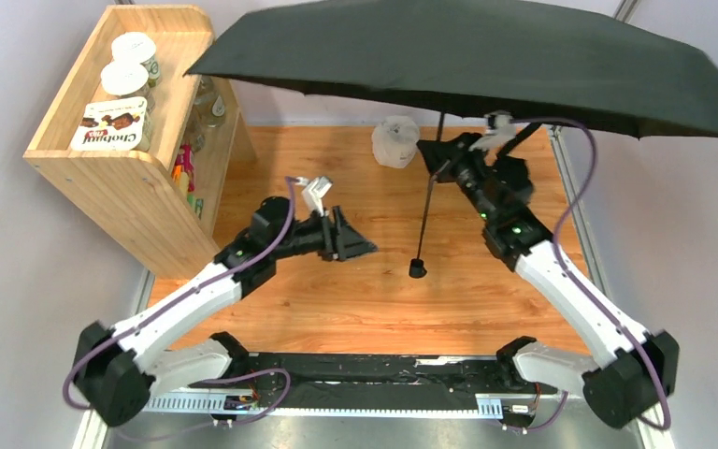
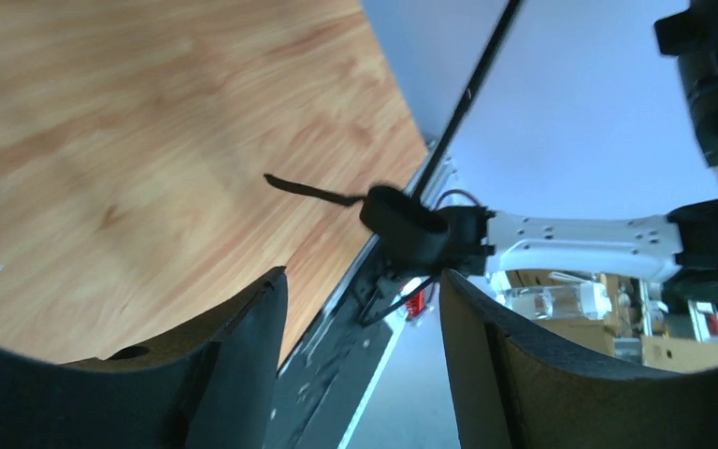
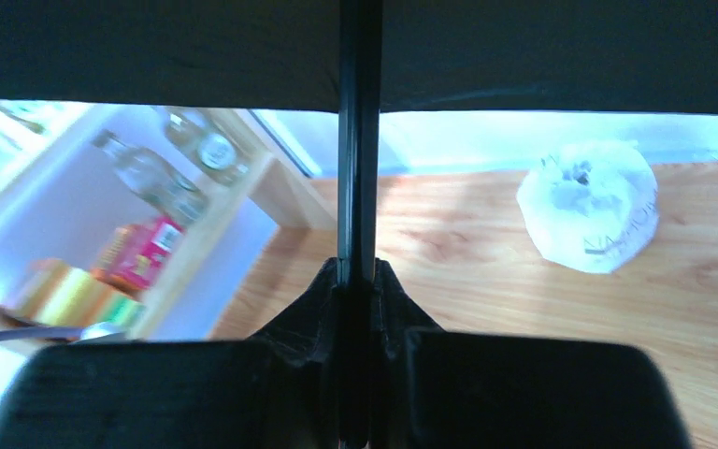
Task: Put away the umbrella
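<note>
The black umbrella [image 1: 486,56] is open, its canopy spread over the back of the table. Its thin shaft [image 1: 428,201] hangs down to the small handle knob [image 1: 417,268] near the table's middle. My right gripper [image 1: 437,157] is shut on the shaft high up; the right wrist view shows the shaft [image 3: 359,140] pinched between the fingers [image 3: 402,309] under the canopy [image 3: 570,47]. My left gripper [image 1: 365,247] is open and empty, left of the knob. In the left wrist view the knob [image 2: 404,224] and its strap [image 2: 308,190] sit just beyond the open fingertips [image 2: 266,309].
A wooden shelf [image 1: 103,159] with jars and packets stands at the back left. A white crumpled bag [image 1: 395,141] lies at the back of the table, also in the right wrist view [image 3: 591,206]. A metal rail [image 1: 575,206] edges the table's right side.
</note>
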